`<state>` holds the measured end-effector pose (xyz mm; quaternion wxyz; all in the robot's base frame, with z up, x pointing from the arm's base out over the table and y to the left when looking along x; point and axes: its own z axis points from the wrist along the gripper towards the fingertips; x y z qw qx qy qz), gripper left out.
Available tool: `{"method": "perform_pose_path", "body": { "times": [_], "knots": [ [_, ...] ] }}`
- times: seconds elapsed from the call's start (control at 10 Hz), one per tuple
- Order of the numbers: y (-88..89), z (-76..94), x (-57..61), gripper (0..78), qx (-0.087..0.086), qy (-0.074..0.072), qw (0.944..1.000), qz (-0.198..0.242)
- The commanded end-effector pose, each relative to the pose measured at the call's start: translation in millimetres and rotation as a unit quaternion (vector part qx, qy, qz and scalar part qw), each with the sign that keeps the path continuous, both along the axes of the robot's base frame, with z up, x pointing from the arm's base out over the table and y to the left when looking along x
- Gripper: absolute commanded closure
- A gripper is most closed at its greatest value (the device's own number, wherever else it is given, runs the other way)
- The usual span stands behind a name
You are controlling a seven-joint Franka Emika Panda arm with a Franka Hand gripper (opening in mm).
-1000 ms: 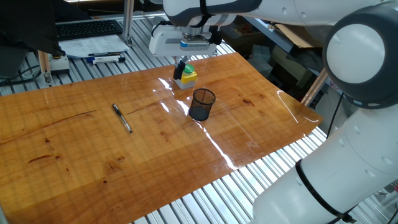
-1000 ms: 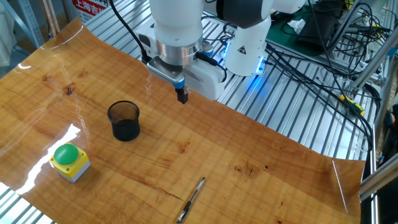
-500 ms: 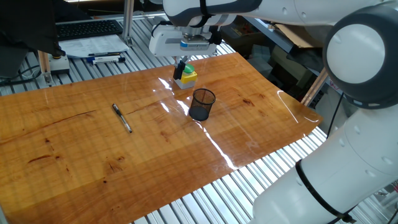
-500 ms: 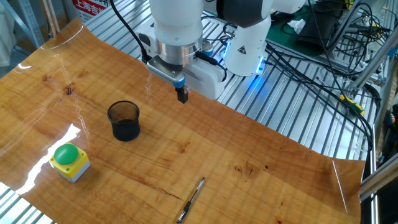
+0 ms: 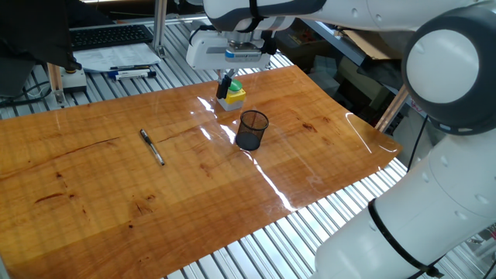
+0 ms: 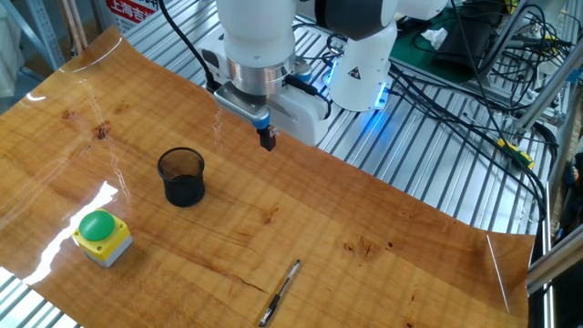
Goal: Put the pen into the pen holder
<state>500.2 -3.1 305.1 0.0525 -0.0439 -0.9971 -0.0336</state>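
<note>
The slim dark pen [image 5: 152,146] lies flat on the wooden board, well left of the black mesh pen holder [image 5: 252,129]. In the other fixed view the pen [image 6: 280,292] lies near the front edge and the pen holder [image 6: 182,177] stands upright and empty at the left. My gripper [image 5: 225,85] hangs above the board's far side, its fingers close together and holding nothing. It also shows in the other fixed view [image 6: 268,140], above and right of the holder, far from the pen.
A yellow box with a green button [image 5: 232,94] stands just behind the holder; it also shows in the other fixed view [image 6: 101,235]. A white-and-blue marker [image 5: 132,74] and papers lie off the board at the back. The robot base [image 6: 360,55] and cables sit behind.
</note>
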Motion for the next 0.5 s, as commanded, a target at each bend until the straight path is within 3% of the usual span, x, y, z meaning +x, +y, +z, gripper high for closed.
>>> {"method": "perform_pose_path", "body": {
  "times": [0.1,0.5],
  "knots": [
    [0.0,1.1,0.7,77.6,0.002,0.000,1.0000,0.000],
    [-0.4,0.4,1.1,77.6,0.003,0.000,1.0000,-0.002]
  ]
}}
